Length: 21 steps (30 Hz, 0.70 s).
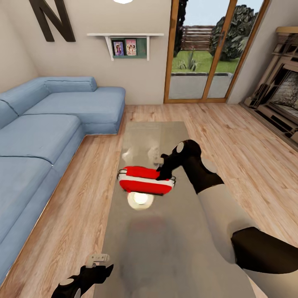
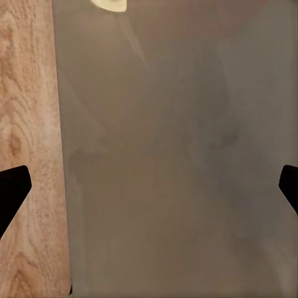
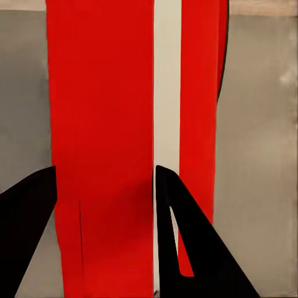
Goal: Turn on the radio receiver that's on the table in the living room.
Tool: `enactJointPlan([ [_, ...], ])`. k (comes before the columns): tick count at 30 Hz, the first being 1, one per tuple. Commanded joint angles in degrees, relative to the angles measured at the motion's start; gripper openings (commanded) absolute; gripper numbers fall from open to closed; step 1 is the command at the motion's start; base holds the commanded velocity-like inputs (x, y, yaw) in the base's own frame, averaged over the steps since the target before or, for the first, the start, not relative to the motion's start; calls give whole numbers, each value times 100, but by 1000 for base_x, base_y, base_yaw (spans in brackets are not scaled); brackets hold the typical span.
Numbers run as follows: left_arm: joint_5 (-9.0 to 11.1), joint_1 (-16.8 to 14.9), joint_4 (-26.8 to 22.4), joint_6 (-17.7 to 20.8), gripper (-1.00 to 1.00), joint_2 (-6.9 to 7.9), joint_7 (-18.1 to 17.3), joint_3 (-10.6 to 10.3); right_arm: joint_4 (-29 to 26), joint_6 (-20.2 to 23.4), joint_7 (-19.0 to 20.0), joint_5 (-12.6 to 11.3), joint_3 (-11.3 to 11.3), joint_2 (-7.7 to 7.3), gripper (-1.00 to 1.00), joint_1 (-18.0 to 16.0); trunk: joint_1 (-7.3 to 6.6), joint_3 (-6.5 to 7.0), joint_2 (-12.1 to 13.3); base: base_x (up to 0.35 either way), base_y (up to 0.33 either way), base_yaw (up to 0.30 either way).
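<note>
The red radio receiver (image 1: pixel 145 180), with its white band and thin wire handle, is over the middle of the long glossy table (image 1: pixel 165 252). It looks tilted and slightly off the top. My right gripper (image 1: pixel 164 171) is at the radio's right end. In the right wrist view the radio (image 3: pixel 105 93) runs between the two black fingers (image 3: pixel 186 236), which are narrowed onto its red body; the right gripper (image 3: pixel 105 169) is shut on it. My left gripper (image 1: pixel 99 260) hangs open over the table's near left edge, with the bare tabletop (image 2: pixel 174 155) between the fingertips of the left gripper (image 2: pixel 149 192).
A blue L-shaped sofa (image 1: pixel 45 132) runs along the left. A strip of wood floor (image 1: pixel 87 182) separates it from the table. A round lamp reflection (image 1: pixel 140 199) lies just below the radio. A fireplace unit (image 1: pixel 281 103) stands at the right and glass doors (image 1: pixel 207 54) at the back.
</note>
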Motion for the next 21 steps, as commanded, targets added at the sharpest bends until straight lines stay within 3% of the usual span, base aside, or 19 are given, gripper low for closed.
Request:
enactJointPlan([
  [1, 1, 0, 0, 2, 100, 0, 0, 0, -84, 78, -63, -8, 1, -5, -100, 21, 0, 0, 0, 0, 0, 0],
  [2, 3, 0, -2, 4, 100, 0, -1, 0, -248, 216, -218, 3, 0, -14, -100, 78, 0, 0, 0, 0, 0, 0],
  [3, 5, 0, -5, 13, 100, 0, -1, 0, -708, 476, -639, 36, 0, -30, -100, 327, 0, 0, 0, 0, 0, 0],
  [5, 5, 0, -52, 32, 100, 0, -4, 0, -1305, 695, -1009, 88, 5, -76, -100, 681, 0, 0, 0, 0, 0, 0],
  [9, 6, 0, -161, 58, 100, 6, -17, 1, -2040, 913, -1283, 320, 12, -129, -100, 1063, 0, 0, 0, 0, 0, 0],
  [16, 20, 0, -331, 261, 100, 9, -27, 0, -2570, 977, -1620, 774, 33, -216, -100, 1457, 0, 0, 0, 0, 0, 0],
  [18, 63, 0, -478, 407, 100, 14, -30, 0, -2655, 976, -2108, 1045, 60, -219, -100, 1732, 0, 0, 0, 0, 0, 0],
  [19, 119, 0, -613, 517, 100, 16, -33, 0, -2684, 960, -2622, 1257, 72, -221, -100, 1990, 0, 0, 0, 0, 0, 0],
  [21, 170, 0, -718, 620, 100, 17, -35, 0, -2699, 941, -3146, 1394, 84, -223, -100, 2231, 0, 0, 0, 0, 0, 0],
])
